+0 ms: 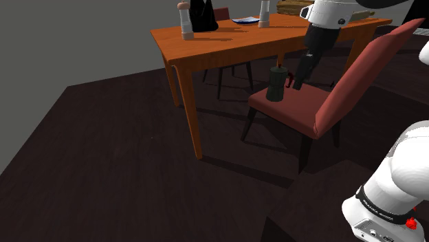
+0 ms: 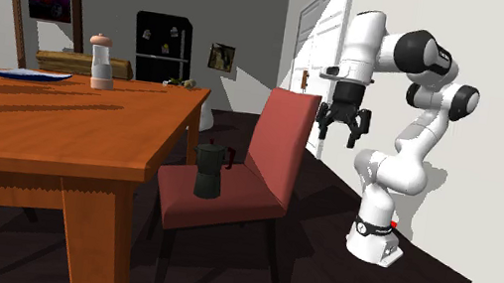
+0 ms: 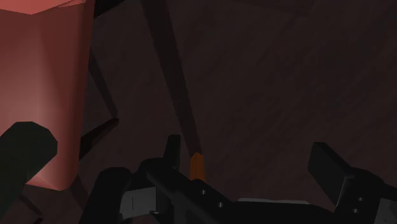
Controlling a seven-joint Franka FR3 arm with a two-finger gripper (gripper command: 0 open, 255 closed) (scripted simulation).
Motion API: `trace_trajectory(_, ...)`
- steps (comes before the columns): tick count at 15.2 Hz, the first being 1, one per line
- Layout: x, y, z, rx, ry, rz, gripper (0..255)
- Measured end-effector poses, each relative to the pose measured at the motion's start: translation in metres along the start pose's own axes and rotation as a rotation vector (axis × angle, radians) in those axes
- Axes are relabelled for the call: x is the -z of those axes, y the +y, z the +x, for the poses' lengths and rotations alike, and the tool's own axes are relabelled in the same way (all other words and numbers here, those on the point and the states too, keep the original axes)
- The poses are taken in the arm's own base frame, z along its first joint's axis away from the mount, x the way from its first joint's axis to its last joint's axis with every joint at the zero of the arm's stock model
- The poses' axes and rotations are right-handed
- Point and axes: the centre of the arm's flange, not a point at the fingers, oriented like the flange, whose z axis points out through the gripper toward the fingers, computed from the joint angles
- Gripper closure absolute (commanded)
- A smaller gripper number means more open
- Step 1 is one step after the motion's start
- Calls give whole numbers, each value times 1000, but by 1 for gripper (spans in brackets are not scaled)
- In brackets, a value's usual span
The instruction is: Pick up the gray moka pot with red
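Note:
A dark grey moka pot [image 1: 278, 84] [image 2: 208, 170] with a small red mark by its handle stands upright on the seat of a red chair [image 1: 302, 110] [image 2: 232, 198]. My gripper [image 1: 298, 85] [image 2: 342, 132] [image 3: 251, 159] is open and holds nothing. It hangs in the air beside the chair, higher than the pot and apart from it. In the shoulder view it sits just right of the pot. In the wrist view the fingers [image 3: 331, 167] stand wide apart over the dark floor, with the red seat [image 3: 44, 76] off to one side.
An orange wooden table [image 1: 227, 41] [image 2: 61, 130] stands close beside the chair, carrying grinders [image 1: 183, 19] [image 2: 101, 61] and a blue plate [image 1: 245, 20]. A second chair [image 1: 223, 14] is behind the table. The red backrest [image 1: 371, 69] [image 2: 285, 140] rises near the arm.

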Motion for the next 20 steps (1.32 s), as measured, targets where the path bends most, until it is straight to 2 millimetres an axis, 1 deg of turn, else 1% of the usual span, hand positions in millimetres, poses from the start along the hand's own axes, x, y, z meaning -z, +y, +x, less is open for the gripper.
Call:
trace_trajectory(1,0,0,0,0,0,0,0)
trace_trajectory(3,-5,12,7,-7,8,-5,0)
trace_trajectory(7,-21,50,20,-29,33,-21,0)
trace_trajectory(8,-23,60,23,-35,40,-25,0)
trace_trajectory(9,-30,73,28,-41,46,-29,0)
trace_trajectory(10,-35,83,29,-46,53,-34,0)
trace_trajectory(11,-37,97,33,-52,61,-38,0)
trace_trajectory(14,-52,132,46,-69,81,-52,0)
trace_trajectory(16,-55,152,54,-81,96,-60,0)
trace_trajectory(20,-69,194,65,-103,123,-77,0)
